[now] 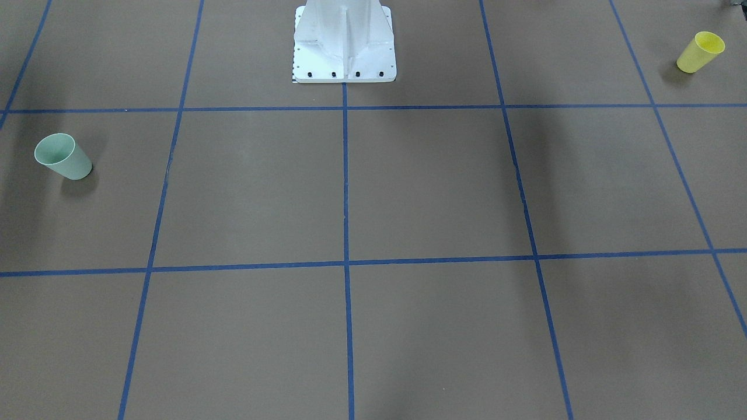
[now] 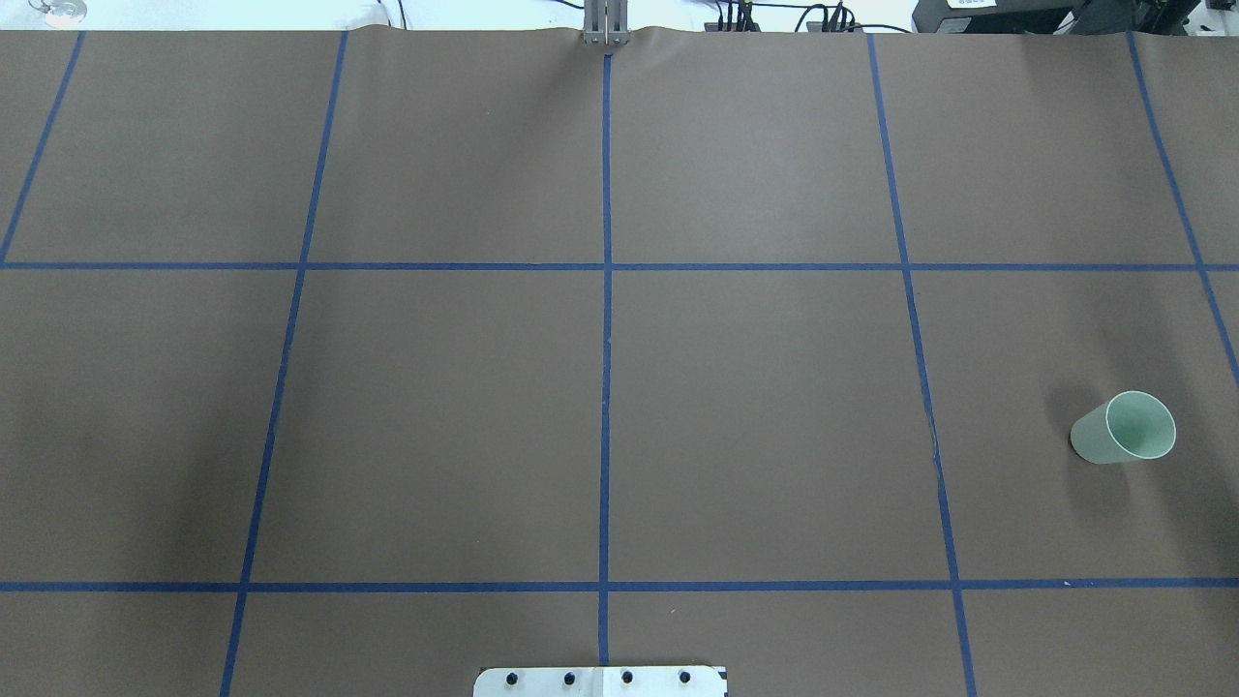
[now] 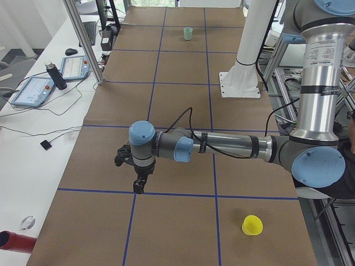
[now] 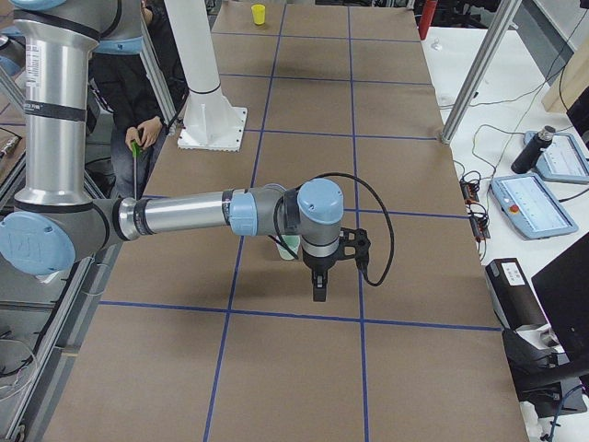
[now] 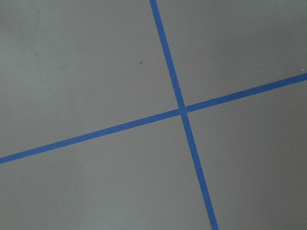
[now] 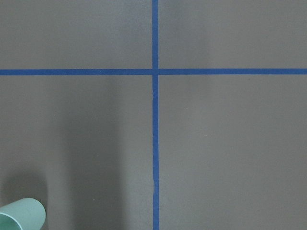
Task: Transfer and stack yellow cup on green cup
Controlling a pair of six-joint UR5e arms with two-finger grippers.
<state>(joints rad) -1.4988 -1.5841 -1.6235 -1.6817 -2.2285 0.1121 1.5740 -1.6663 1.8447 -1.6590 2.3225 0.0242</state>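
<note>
A: Pincers open or shut?
B: Cannot tell. The left gripper [image 3: 136,180] and right gripper [image 4: 318,287] hang over the table [image 1: 443,186], touching nothing, forearms stretched level.
A: Cups?
B: The yellow cup [image 1: 700,52] stands upright at the robot's far left; the green cup [image 1: 63,156] is upright on the right, near the right gripper.

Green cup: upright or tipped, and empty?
Upright and empty: the green cup stands on its narrow base, rim up, bare inside visible from above.
</note>
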